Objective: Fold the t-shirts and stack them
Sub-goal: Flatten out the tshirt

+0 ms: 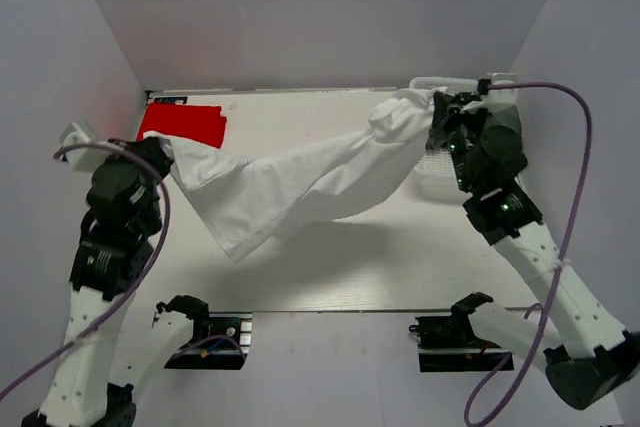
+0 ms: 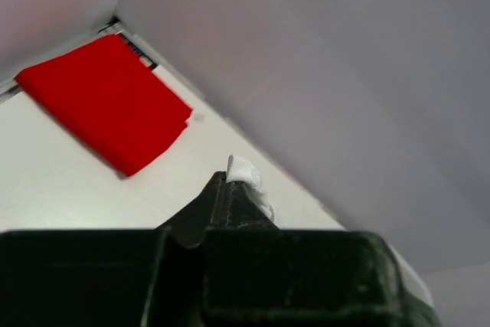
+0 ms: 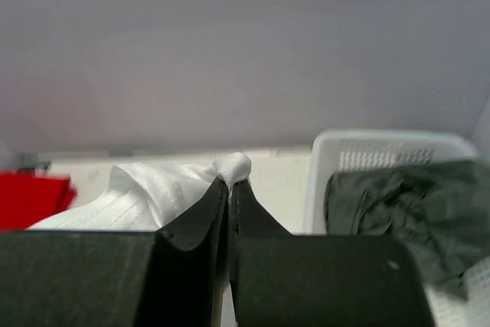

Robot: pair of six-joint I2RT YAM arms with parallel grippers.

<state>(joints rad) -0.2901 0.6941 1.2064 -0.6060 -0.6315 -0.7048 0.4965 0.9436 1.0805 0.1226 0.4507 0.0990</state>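
Presently the soft white cloth t-shirt [image 1: 300, 182] hangs stretched above the surface [image 1: 400, 267], nine to two o'clock; left fingers [image 2: 222, 204] and right fingers [image 3: 203, 220] each clamp an end, fully closed, evidently spreading it flat for folding.

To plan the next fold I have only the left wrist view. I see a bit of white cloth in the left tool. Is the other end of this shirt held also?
Observer: Yes. The right tool is shut on the other end of the white t-shirt, at the far right of the table.
Operator: Does the cloth lie flat or hang?
Observer: It hangs, stretched from the left tool to the right one, and throws a shadow on the table below.
Operator: Where is the third shirt?
Observer: The dark grey-green t-shirt lies in the white basket, beside the right tool.
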